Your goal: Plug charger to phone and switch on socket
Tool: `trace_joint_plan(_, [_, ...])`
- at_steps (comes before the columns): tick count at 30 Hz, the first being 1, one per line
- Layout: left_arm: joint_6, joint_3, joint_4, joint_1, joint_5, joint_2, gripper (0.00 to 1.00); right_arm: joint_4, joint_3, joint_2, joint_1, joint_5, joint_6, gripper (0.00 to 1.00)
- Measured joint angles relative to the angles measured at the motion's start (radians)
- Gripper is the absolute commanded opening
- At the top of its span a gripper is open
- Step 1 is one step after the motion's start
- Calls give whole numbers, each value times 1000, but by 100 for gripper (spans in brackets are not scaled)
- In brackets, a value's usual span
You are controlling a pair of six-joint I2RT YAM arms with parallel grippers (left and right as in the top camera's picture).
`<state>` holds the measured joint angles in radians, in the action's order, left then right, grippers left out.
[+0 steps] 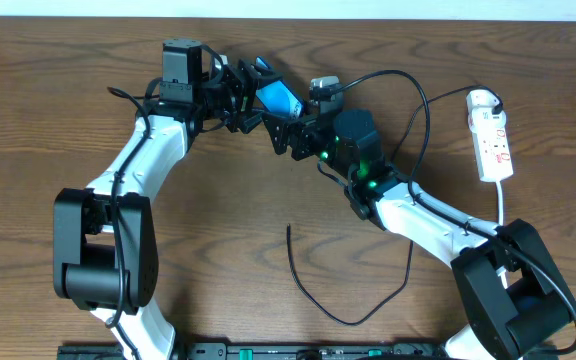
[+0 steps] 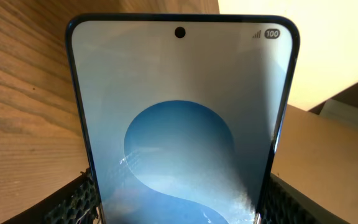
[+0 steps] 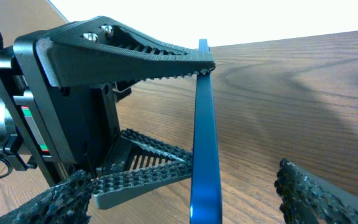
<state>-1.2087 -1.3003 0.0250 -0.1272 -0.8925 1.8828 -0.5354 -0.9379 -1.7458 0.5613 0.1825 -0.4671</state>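
Clamps phone (image 2: 179,112) in left tool (image 2: 179,202); spreads right tool (image 3: 188,193) wide, empty. Risks knocking phone loose onto bench (image 1: 48,80) when closing off-centre.

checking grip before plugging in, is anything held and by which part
The left claw grips the phone across its long side edges; right claw open, holding nothing.

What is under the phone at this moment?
Wooden table shows around the phone, which the left gripper clamps by its edges. Anything directly beneath is hidden by the phone and fingers.
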Motion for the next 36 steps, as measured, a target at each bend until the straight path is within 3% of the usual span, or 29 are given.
trace_joint_plan(9, [0, 0, 0, 0, -26, 0, 7, 0, 0, 0, 0, 0, -4, 78])
trace_joint_plan(19, [0, 0, 0, -4, -26, 0, 8, 5, 0, 0, 0, 0, -3, 75])
trace_joint_plan(25, [0, 0, 0, -7, -27, 0, 7, 19, 0, 0, 0, 0, 8, 80])
trace_joint_plan(36, [0, 0, 0, -7, -30, 0, 7, 27, 0, 0, 1, 5, 51, 75])
